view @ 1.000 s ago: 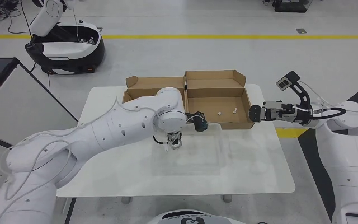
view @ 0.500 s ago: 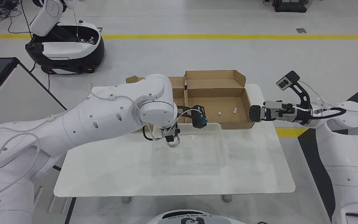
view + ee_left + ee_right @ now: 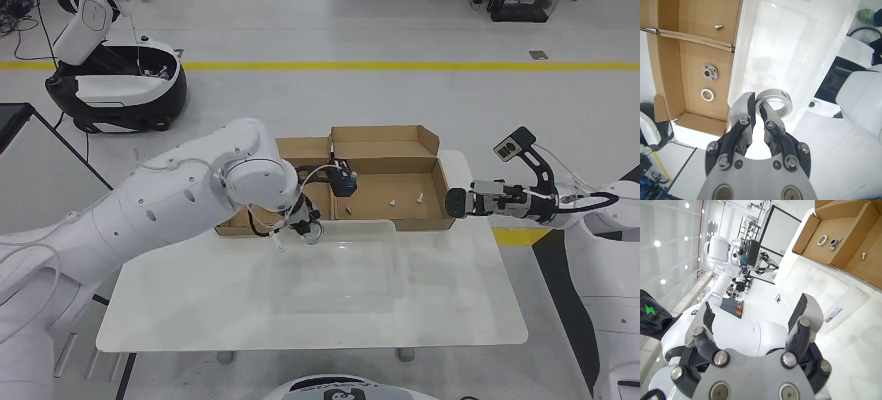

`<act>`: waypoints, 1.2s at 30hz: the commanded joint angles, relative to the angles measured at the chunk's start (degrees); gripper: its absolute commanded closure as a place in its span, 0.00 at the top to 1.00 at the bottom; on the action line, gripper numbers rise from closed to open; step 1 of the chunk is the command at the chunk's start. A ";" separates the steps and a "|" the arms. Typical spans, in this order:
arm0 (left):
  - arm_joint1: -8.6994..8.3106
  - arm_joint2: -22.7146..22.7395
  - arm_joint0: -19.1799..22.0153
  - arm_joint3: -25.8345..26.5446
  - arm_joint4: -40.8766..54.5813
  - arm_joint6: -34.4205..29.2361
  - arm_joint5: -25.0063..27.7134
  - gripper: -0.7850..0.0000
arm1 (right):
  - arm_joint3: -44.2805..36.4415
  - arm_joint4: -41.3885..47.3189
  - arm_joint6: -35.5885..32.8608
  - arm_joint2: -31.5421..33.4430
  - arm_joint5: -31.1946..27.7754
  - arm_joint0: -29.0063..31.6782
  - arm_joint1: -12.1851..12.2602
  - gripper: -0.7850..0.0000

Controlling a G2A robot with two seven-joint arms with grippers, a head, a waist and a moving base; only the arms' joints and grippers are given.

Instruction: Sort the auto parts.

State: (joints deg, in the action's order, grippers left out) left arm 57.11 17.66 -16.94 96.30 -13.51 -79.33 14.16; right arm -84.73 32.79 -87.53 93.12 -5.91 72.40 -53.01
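Observation:
My left gripper [image 3: 758, 106] is shut on a silver metal collar ring [image 3: 773, 102], one finger inside the ring and one outside. It hangs over the back left corner of the clear plastic tray [image 3: 791, 47], close to the left cardboard box [image 3: 689, 56]. That box holds a flanged hub [image 3: 710, 72] and a smaller ring [image 3: 707, 94]. A bolt [image 3: 718, 27] lies in the right box [image 3: 385, 180]. In the top view the left gripper [image 3: 308, 228] sits at the tray's [image 3: 340, 265] back left edge. My right gripper [image 3: 755, 308] is open and holds nothing, beside the right box's end [image 3: 455, 203].
The two open cardboard boxes stand side by side along the table's far edge, with the left box [image 3: 290, 150] partly under my left arm. The white table [image 3: 450, 300] has free room in front and to the right of the tray.
My left arm has lifted the collar ring higher over the tray's back left edge by the left box. The right arm has not moved.

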 commanded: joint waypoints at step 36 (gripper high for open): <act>-17.35 43.43 -37.48 4.57 42.07 25.74 36.55 0.00 | 0.00 0.00 0.00 0.00 0.00 0.00 0.00 1.00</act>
State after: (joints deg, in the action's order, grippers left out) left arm 39.99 60.44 -53.33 100.57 27.57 -54.79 49.56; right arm -84.73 32.79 -87.53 93.12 -5.91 72.40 -53.01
